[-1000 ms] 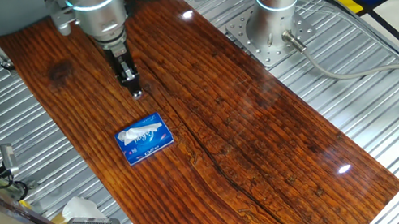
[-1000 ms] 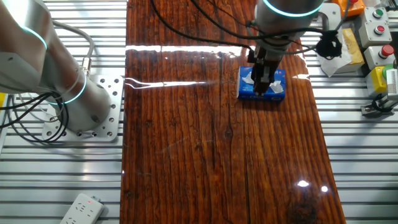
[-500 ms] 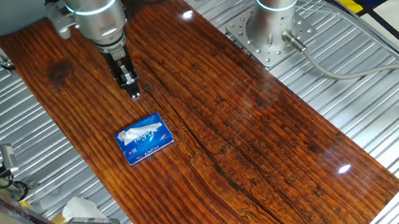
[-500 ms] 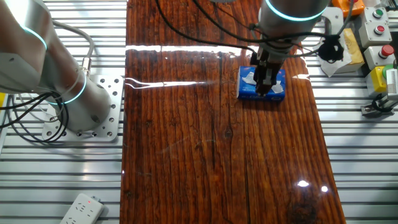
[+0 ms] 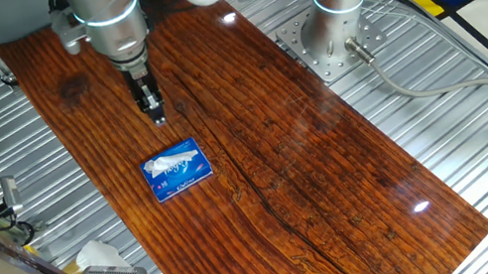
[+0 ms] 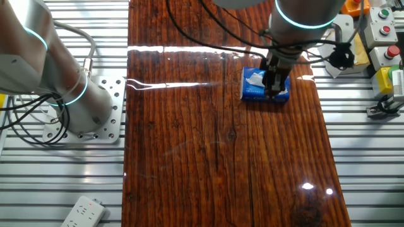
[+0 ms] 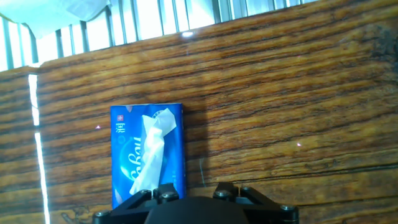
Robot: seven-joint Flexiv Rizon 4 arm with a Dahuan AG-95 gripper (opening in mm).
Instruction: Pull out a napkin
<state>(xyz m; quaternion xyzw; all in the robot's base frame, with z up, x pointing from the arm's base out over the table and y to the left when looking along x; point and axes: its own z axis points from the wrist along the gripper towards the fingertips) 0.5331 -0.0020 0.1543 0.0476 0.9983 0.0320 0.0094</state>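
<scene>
The blue tissue pack (image 5: pixel 177 169) lies flat on the wooden table (image 5: pixel 306 146). The napkin (image 5: pixel 166 162) is a white tissue strip that sticks out of the slot in the pack's top. In the hand view the napkin (image 7: pixel 149 155) runs along the pack (image 7: pixel 174 149) at lower left. My gripper (image 5: pixel 158 115) hangs above the table just beyond the pack and touches nothing. In the other fixed view it (image 6: pixel 276 91) overlaps the pack's (image 6: pixel 252 91) right part, with the napkin (image 6: pixel 254 78) to its left. The jaws stand apart and empty (image 7: pixel 193 190).
A rounded white paper wad (image 5: pixel 95 254) lies off the table's near left corner beside a cable. The second arm's base (image 5: pixel 331 31) stands to the right. A button box (image 6: pixel 379 25) and white paper (image 6: pixel 338 63) sit near the pack's side; a power strip (image 6: pixel 82 213) lies below.
My gripper has drifted a little sideways above the table, toward the pack's far edge, without changing height much. The pack and napkin have not moved.
</scene>
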